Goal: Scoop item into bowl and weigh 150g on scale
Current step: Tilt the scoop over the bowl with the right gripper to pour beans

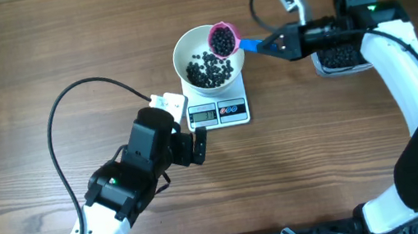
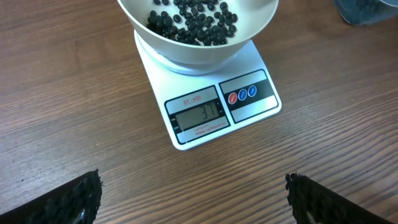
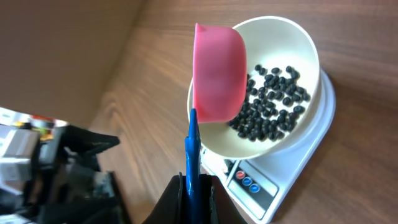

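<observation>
Right gripper (image 1: 271, 44) grips the blue handle (image 3: 193, 149) of a pink scoop (image 3: 217, 74), full of beans (image 1: 222, 42), above the bowl (image 1: 183, 54) on the scale (image 1: 218, 114). Left gripper (image 1: 197, 145): wide open, nearby.

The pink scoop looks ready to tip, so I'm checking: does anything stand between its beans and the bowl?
Nothing visible does. The pink scoop, held by the right gripper, hangs over the rim of the bowl, which sits uncovered on the scale.
</observation>
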### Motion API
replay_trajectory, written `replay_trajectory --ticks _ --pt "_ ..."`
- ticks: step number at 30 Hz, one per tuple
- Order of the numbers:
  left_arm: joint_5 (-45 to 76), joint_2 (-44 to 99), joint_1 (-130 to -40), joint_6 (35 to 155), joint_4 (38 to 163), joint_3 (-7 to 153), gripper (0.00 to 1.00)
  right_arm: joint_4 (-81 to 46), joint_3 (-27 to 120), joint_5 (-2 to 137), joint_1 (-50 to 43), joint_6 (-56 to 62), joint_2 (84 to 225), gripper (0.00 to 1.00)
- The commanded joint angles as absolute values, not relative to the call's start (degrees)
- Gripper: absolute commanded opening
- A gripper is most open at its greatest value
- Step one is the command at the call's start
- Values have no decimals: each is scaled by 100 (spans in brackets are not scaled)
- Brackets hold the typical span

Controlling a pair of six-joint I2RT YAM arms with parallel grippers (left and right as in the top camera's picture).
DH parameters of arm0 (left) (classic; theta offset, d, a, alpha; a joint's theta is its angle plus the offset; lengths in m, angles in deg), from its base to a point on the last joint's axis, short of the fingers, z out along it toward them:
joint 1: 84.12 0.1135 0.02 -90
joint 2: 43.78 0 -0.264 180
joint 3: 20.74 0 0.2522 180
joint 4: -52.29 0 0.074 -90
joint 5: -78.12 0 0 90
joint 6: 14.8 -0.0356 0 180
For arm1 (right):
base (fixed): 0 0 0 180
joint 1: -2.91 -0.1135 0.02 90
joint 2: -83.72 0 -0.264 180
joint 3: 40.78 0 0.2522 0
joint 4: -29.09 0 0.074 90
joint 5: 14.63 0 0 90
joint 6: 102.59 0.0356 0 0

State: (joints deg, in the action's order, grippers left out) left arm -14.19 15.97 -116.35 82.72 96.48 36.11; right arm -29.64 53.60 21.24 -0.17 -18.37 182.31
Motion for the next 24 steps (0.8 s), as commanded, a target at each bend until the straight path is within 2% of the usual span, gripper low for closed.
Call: replay_trajectory --ticks 1,7,13,16,24 --pt "-1495 1603 -11609 8161 9650 3598 100 -2774 5366 3106 -366 -2143 18137 4" --pt "-1495 1603 -11609 8161 9650 3598 100 -2689 5366 3840 -843 -2771 18137 4" --pt "-1495 1603 -11609 8161 9650 3598 100 -2415 5366 4050 -1070 -2814 18109 4" --pt "-1495 1603 -11609 8161 9650 3598 100 -2420 5366 4634 -1155 -2998 17991 4" --pt "-1495 1603 -11609 8161 9650 3598 100 -2455 5366 4710 -1158 -3667 17794 4"
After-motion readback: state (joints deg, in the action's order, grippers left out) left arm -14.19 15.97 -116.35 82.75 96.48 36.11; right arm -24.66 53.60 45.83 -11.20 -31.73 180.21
